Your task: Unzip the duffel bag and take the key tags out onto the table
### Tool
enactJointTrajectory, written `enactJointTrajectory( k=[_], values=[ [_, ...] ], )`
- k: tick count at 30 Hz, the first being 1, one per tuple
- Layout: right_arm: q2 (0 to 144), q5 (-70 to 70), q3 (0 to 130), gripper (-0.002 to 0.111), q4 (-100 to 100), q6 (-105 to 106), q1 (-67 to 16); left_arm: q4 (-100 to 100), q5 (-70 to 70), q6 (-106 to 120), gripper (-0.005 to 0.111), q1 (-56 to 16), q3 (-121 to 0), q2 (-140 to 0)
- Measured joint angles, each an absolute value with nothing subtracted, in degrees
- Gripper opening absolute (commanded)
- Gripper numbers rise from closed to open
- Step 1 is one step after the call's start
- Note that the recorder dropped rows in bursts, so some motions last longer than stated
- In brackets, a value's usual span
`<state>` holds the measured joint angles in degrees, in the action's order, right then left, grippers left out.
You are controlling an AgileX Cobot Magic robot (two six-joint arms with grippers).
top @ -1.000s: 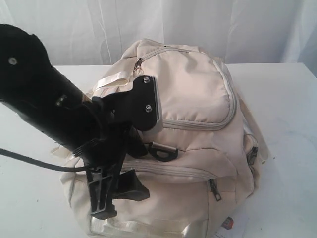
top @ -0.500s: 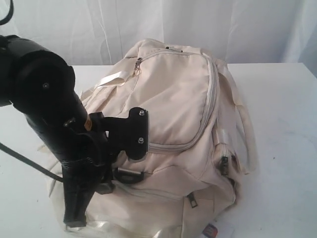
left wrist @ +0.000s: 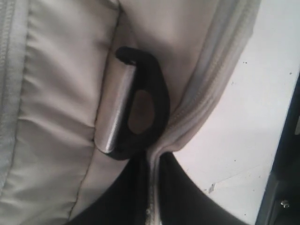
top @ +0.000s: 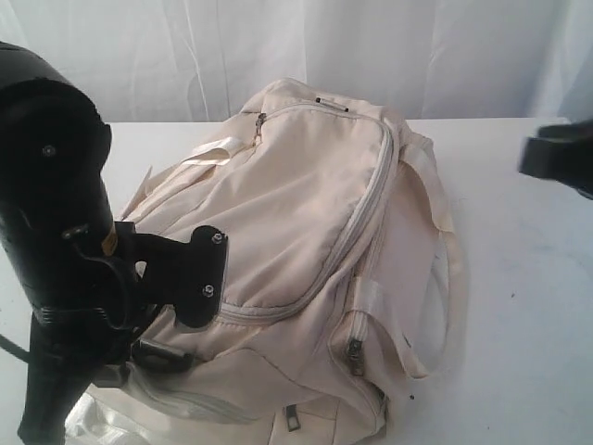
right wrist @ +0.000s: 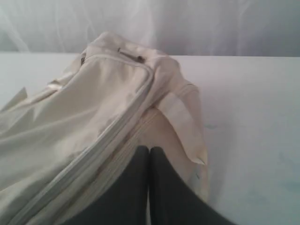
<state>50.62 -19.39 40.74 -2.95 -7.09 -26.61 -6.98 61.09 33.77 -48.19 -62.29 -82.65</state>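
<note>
The duffel bag [top: 296,213] is plain cream all over with cream zippers [top: 368,209], the D-ring [left wrist: 161,98] on the bag is black with a shiny silver bar [left wrist: 115,110], the table [top: 528,297] under the bag is white, and the left gripper [left wrist: 151,178] and right gripper [right wrist: 149,157] by the bag are black.

Far beyond the right gripper [right wrist: 149,151] you see a white curtain [right wrist: 187,23]. It hangs across the whole back in soft vertical folds, and it looks a little grey in the wrist view. Near the left gripper [left wrist: 151,164] you find some tiny dark specks [left wrist: 244,62] and one small scuff [left wrist: 211,188].
</note>
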Motion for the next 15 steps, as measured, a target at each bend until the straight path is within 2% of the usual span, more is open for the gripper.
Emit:
enactJointTrajectory(
  k=[6,8,12,14,15],
  values=[
    [76.28,-34.65,69.89,0.000,-7.50,10.90,-30.02,-6.98,60.36,30.40,0.001,-48.19,-62.29,-82.43],
    [83.06,-39.33,79.35,0.000,-7.62,13.53,-30.14,-6.86,60.09,29.51,0.008,-48.19,-62.29,-82.43],
    [95.12,-49.47,96.03,0.000,-7.62,15.69,-30.23,-4.85,59.54,29.12,0.041,-48.07,-62.29,-81.56],
    [99.80,-53.33,102.27,0.000,-7.52,16.13,-30.23,-3.42,59.38,28.90,0.072,-48.07,-62.18,-80.52],
    [102.93,-56.11,106.35,0.000,-7.41,17.05,-30.23,-2.16,59.10,28.78,0.079,-48.07,-62.18,-79.54]
  ],
)
